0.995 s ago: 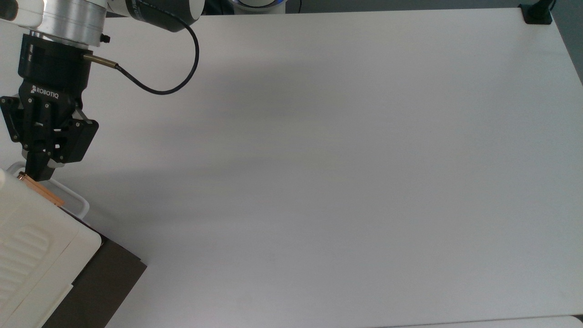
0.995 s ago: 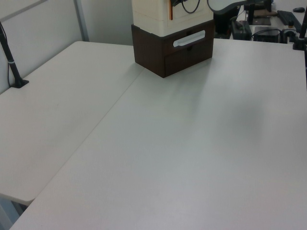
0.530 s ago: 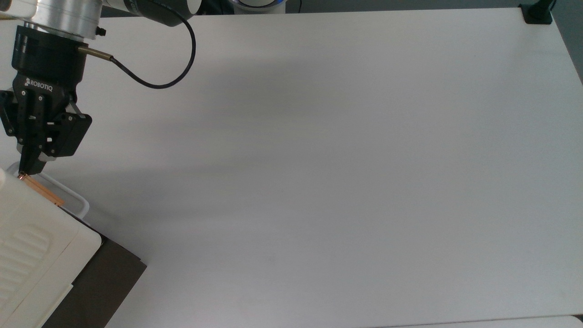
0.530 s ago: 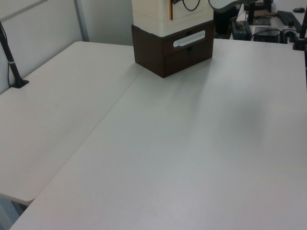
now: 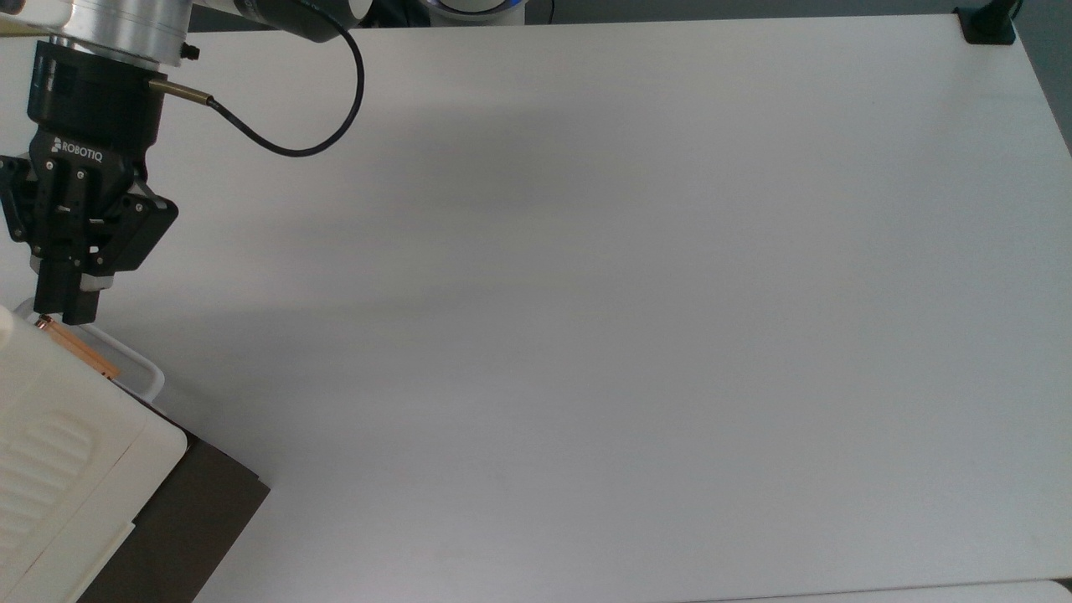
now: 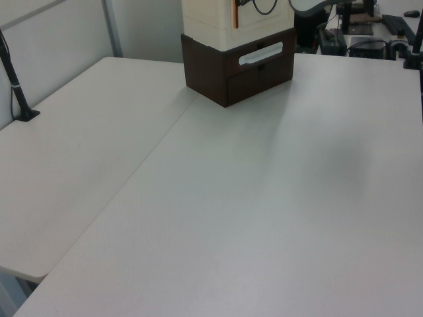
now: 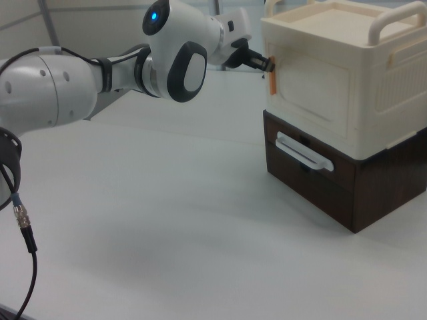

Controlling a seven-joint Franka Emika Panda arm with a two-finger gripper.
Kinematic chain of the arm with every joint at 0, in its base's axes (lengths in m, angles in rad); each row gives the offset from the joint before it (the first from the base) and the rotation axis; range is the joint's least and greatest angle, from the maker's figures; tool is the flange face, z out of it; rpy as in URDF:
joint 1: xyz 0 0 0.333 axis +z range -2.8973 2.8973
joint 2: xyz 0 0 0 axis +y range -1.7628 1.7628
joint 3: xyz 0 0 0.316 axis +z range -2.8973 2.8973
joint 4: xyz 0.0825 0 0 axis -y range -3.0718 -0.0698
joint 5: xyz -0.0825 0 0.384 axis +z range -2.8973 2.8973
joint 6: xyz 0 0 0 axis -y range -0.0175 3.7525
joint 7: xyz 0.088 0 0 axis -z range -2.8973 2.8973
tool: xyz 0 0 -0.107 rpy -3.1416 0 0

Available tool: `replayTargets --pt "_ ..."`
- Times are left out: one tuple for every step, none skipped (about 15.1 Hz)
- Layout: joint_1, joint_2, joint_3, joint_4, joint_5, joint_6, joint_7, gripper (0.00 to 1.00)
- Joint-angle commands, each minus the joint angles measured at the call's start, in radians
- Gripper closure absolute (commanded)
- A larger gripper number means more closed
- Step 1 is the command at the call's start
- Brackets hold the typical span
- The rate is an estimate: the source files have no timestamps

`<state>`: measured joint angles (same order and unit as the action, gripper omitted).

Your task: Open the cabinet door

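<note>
— Where is the cabinet door (image 7: 313, 83) seen, and how is it made?

— It is found on the front of the cream cabinet (image 7: 347, 73), which is stacked on a dark brown drawer unit (image 7: 333, 187) at about 2 o'clock in the right view. A flat cream panel is shown, with a recessed rounded-rectangle face — a slim copper-orange handle (image 7: 273, 81) is set upright along its edge at the right view's left. The door lies flush with the cabinet front.

— And the gripper?

— The gripper (image 5: 63, 314) is seen at 9 o'clock in the top view, its black fingers drawn narrow, tips at the upper end of the handle (image 5: 75, 347). Whether the handle is actually pinched cannot be told. A pale grey loop rail (image 7: 303, 152) is carried on the drawer below, and the white bench (image 5: 628, 293) lies under all of it.
</note>
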<state>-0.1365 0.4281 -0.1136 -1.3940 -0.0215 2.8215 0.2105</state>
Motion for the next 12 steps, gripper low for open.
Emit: replayTargets --pt "0.017 -0.028 -0.009 -0.040 -0.009 -0.002 0.033 0.64" --pt "0.021 -0.026 -0.009 -0.039 -0.011 -0.001 0.035 0.64" --pt "0.021 -0.025 -0.011 -0.039 -0.017 0.001 0.046 0.63" --pt "0.021 -0.020 -0.014 -0.039 -0.020 0.003 0.055 0.63" --pt "0.021 -0.013 -0.017 -0.034 -0.020 0.004 0.055 0.63" --pt "0.021 -0.006 -0.020 -0.013 -0.021 0.006 0.055 0.63" --pt "0.020 0.013 -0.021 0.001 -0.026 0.006 0.055 0.63" --pt "0.018 0.026 -0.023 0.015 -0.046 0.012 0.055 0.62" --pt "0.017 0.034 -0.023 0.021 -0.067 0.022 0.055 0.59" --pt "0.014 0.034 -0.023 0.021 -0.081 0.026 0.056 0.54" --pt "0.014 0.032 -0.027 0.021 -0.086 0.026 0.056 0.52" --pt "0.014 0.034 -0.032 0.021 -0.086 0.026 0.056 0.48"
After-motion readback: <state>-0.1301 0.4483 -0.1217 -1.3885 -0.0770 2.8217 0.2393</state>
